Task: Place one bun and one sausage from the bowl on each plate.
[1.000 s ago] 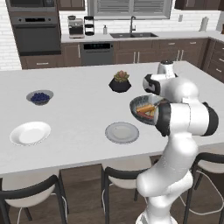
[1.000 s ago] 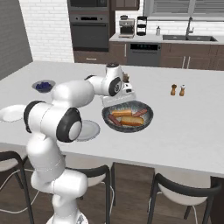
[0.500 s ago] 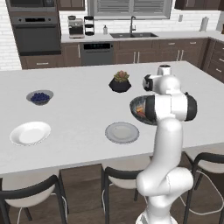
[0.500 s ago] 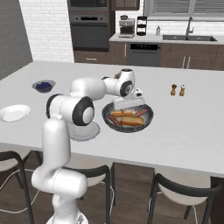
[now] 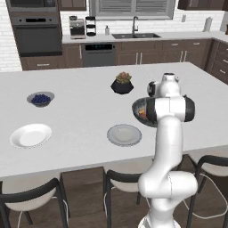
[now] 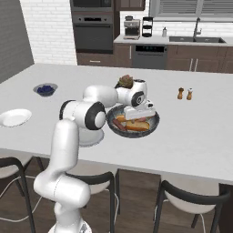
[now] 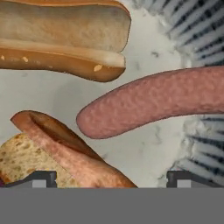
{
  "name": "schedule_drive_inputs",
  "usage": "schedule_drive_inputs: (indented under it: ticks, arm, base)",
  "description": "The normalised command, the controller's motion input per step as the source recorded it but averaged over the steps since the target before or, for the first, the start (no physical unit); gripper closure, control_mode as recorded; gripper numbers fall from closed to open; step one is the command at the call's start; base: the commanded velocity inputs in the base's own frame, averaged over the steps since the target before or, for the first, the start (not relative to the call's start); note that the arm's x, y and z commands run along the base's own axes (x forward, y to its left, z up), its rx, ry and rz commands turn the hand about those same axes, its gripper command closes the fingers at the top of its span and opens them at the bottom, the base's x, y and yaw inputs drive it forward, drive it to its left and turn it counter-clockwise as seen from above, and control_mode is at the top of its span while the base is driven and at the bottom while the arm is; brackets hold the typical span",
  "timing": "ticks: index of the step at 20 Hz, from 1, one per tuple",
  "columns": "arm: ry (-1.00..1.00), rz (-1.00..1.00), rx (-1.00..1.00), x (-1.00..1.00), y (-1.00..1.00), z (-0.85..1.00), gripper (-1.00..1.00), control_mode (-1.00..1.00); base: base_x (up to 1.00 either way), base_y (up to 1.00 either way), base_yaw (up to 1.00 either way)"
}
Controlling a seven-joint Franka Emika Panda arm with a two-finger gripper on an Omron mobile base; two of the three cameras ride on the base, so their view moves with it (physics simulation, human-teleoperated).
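Contents of the wide, shallow dark grey bowl with speckled rim (image 6: 154, 124) include hot-dog buns and sausages; it sits on the white island counter (image 6: 200, 132), right of the grey round plate (image 5: 124, 134) and well apart from the white round plate (image 5: 30, 135). The two-finger gripper (image 7: 112, 179) hangs low over the bowl, jaws spread wide and empty. Directly ahead lies a long pink-brown sausage (image 7: 153, 103): probably light, firm, smooth and apt to roll, so grasp mid-length across its narrow width. The tan split bun (image 7: 61, 37) beyond should be soft and compressible; pinch gently across its sides. A second sausage (image 7: 65, 148) appears to rest beside another bun.
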Motion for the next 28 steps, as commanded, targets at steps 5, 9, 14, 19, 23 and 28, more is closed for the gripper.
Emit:
schedule_drive_inputs:
  ticks: [5, 9, 14, 19, 23, 28]
  arm:
    - [0.00, 0.14, 0.00, -0.05, 0.00, -0.19, -1.00, -1.00]
    - [0.00, 0.16, 0.00, -0.17, 0.04, -0.24, -1.00, -1.00]
    - [0.00, 0.07, 0.00, -0.31, 0.11, -0.11, 1.00, -1.00]
    - [-0.02, 0.00, 0.00, -0.20, 0.01, 0.05, 1.00, -1.00]
    - [-0.07, 0.00, -0.05, -0.22, 0.06, 0.48, 1.00, -1.00]
    - [-0.01, -0.03, -0.08, -0.08, 0.58, 0.58, 1.00, -1.00]
  base:
    - [0.00, 0.00, 0.00]
    - [0.00, 0.00, 0.00]
    - [0.00, 0.00, 0.00]
    - [0.00, 0.00, 0.00]
    - [0.00, 0.00, 0.00]
    - [0.00, 0.00, 0.00]
